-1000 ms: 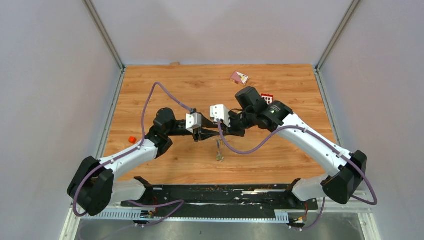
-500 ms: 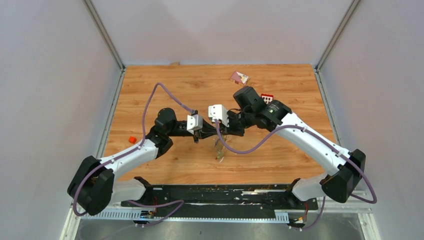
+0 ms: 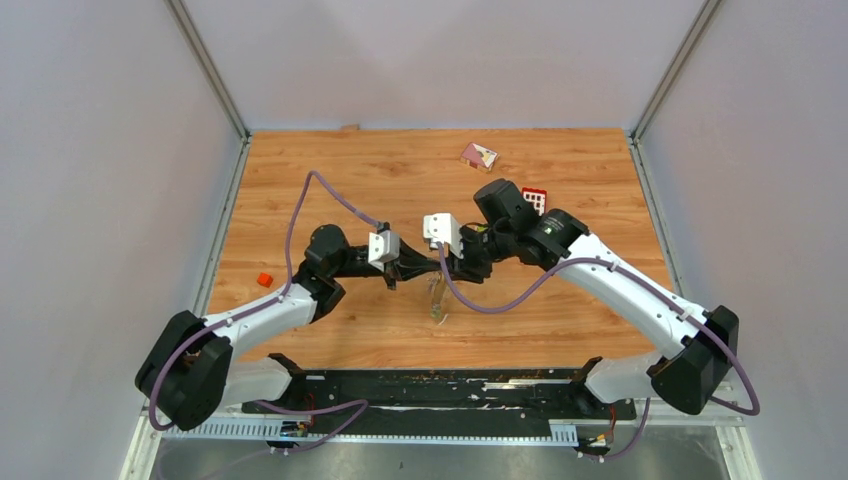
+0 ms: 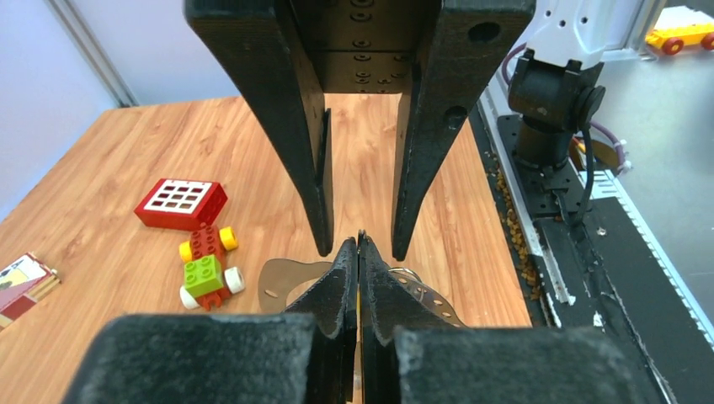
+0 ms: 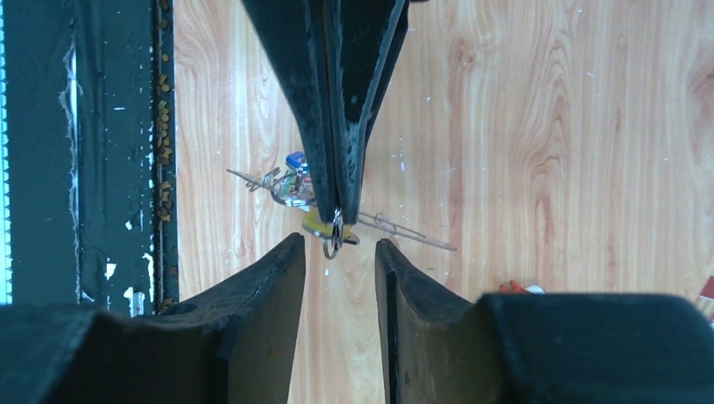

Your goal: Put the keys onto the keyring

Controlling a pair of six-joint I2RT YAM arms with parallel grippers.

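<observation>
Left gripper (image 4: 359, 241) pinched shut on one keyring (image 4: 425, 295); right gripper (image 5: 340, 246) parted. One car (image 4: 205, 268), two blocks (image 4: 181, 203); wooden table (image 4: 109, 168), grey walls (image 3: 440, 60).

top view: bright, even light from above, no hard glare. desk (image 3: 400, 160) uniformly lit. only faint, soft-edged shadows lie under the left arm (image 3: 262, 312) and right arm (image 3: 630, 290). wall rails (image 3: 206, 65) splay outward toward the upper corners, a mild wide-angle effect. small items at centre too fine to resolve.
left wrist view: left gripper (image 4: 359, 240) close to the lens, black, soft-edged, little surface detail. wood beyond is sharper.
right wrist view: right gripper (image 5: 337, 244) blurred along the bottom edge. wood grain crisp and well lit.
</observation>
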